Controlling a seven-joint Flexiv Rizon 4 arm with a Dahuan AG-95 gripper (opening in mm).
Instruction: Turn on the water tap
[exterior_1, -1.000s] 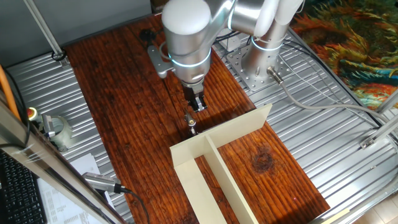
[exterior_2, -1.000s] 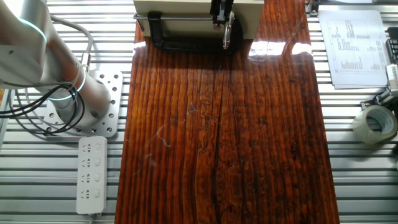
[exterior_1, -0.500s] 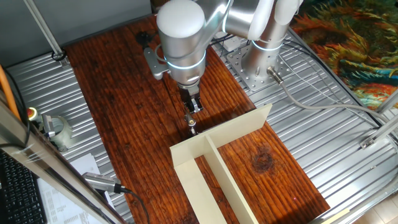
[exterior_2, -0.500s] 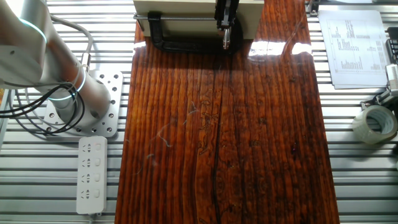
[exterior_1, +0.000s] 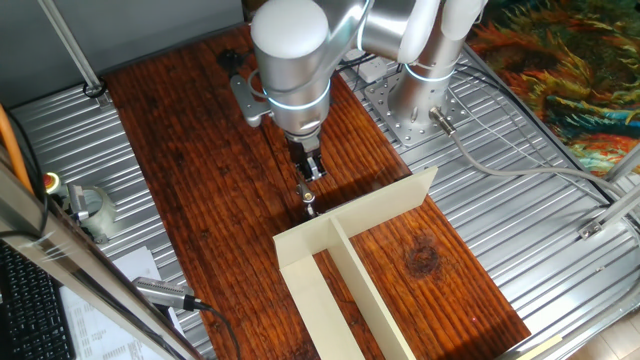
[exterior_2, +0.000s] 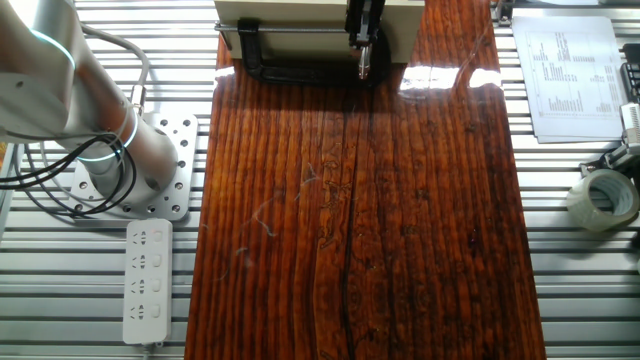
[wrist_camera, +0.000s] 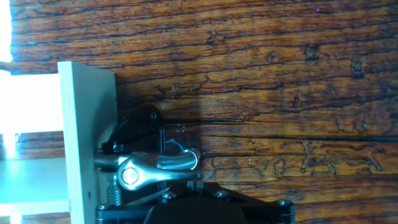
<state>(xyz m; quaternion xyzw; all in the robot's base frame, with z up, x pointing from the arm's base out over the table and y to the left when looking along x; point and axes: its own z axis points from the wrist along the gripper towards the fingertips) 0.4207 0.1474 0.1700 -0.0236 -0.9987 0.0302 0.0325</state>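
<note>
The table top (exterior_2: 350, 220) is dark, strongly grained wood with a glossy varnish that throws glare at its far edge, and it lies on ribbed bare aluminium. The water tap (wrist_camera: 155, 168) is polished silver metal. The divider walls (exterior_1: 350, 270) look matt, smooth and cream; the C-clamp (exterior_2: 290, 68) is black.

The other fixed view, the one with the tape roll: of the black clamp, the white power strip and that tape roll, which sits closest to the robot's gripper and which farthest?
From the gripper:
1. Black clamp, right beside it at the board's far edge.
2. Tape roll, off on the right side.
3. White power strip, lower left on the metal table.
</note>
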